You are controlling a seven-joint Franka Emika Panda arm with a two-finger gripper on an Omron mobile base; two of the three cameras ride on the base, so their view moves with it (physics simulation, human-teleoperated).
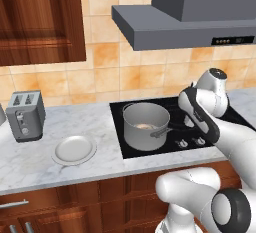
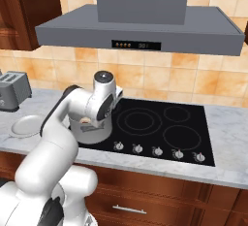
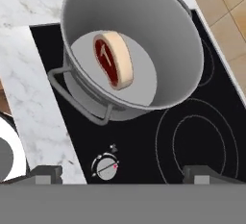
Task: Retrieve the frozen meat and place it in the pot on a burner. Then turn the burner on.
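Frozen meat (image 3: 113, 59) lies on floor of pot (image 3: 185, 59), leaning on one side. Pot sits on front-left burner (image 1: 131, 144) of black cooktop (image 2: 193, 133). Gripper (image 3: 122, 174) hovers above, fingers spread wide, empty, over knob (image 3: 105, 166). White plate (image 1: 74, 149) on counter left of cooktop.
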